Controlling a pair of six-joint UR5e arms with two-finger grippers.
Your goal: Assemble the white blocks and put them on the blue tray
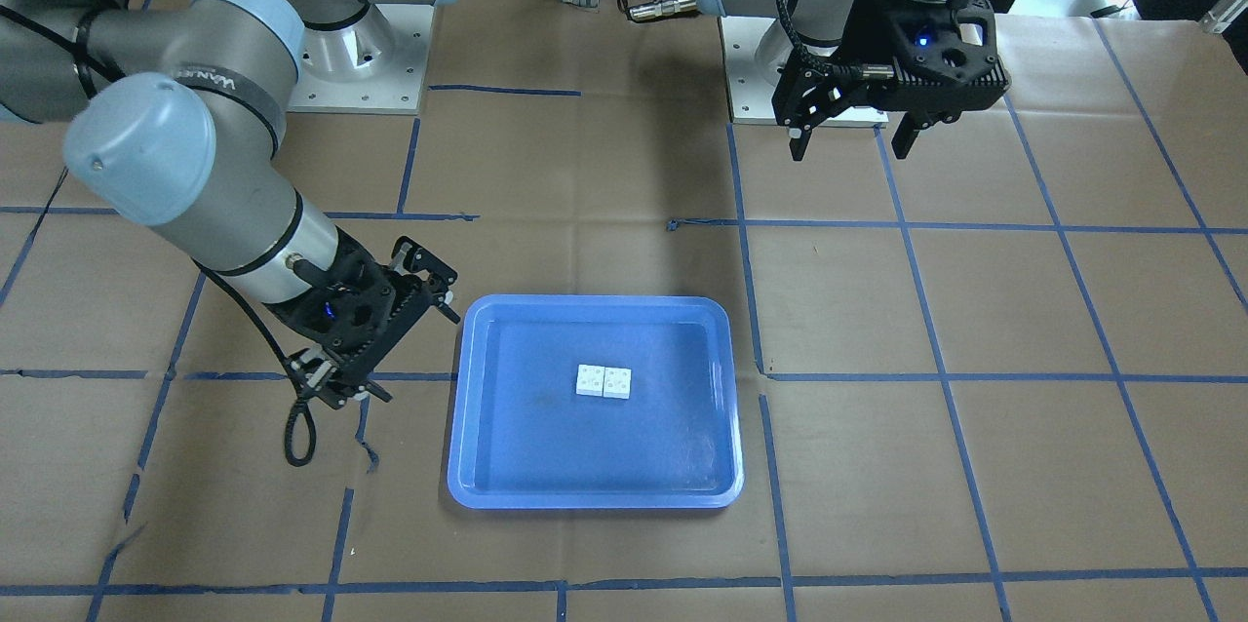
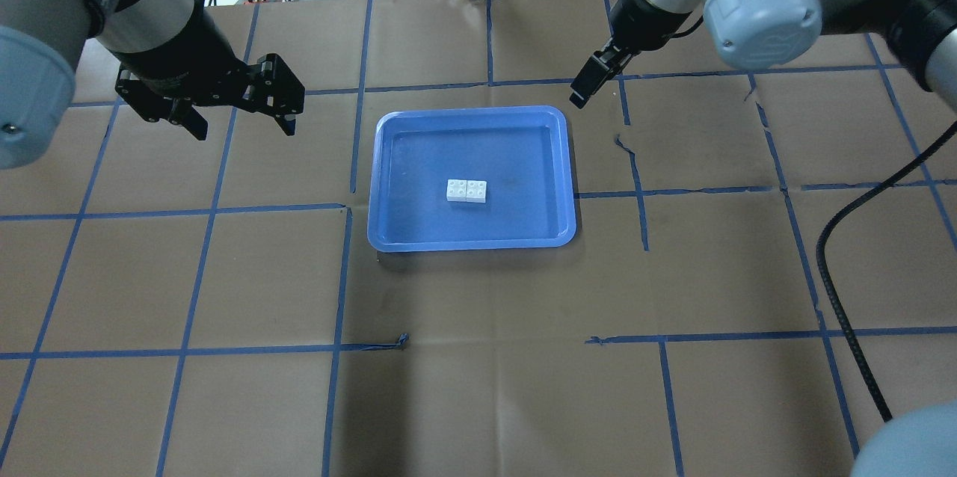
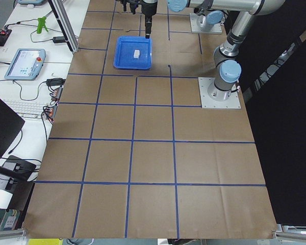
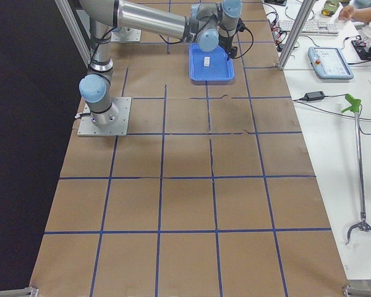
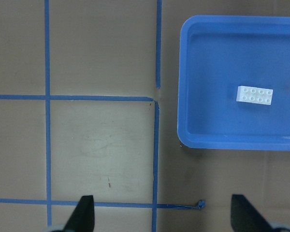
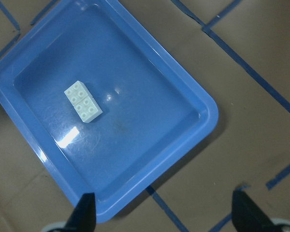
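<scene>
Both grippers hang empty and touch nothing. The left gripper (image 2: 243, 122) has its jaws spread wide, and the right gripper (image 6: 164, 215) is just as wide in its own wrist view.

The white blocks (image 2: 466, 191) lie studs up, side by side and touching, so they read as one short bar with a seam across the middle. Whether they are locked together or only butted up I cannot tell. They are probably very light, hard and stiff, with smooth sides that give little friction. The best hold looks to be across the two long flat sides, straddling the seam so both bricks are clamped at once. Gripping only one end may split the pair. They sit low, so the fingers would need to come almost down to the floor.

The bar rests near the middle of the blue tray (image 2: 516, 155), well apart from every rim. The floor looks glossy, so a nudge would likely slide the bar.

The tray stands on the brown paper table (image 2: 478, 387) with its blue tape grid. The left gripper hovers left of the tray, well apart. The right one hovers above the tray's far right corner.
</scene>
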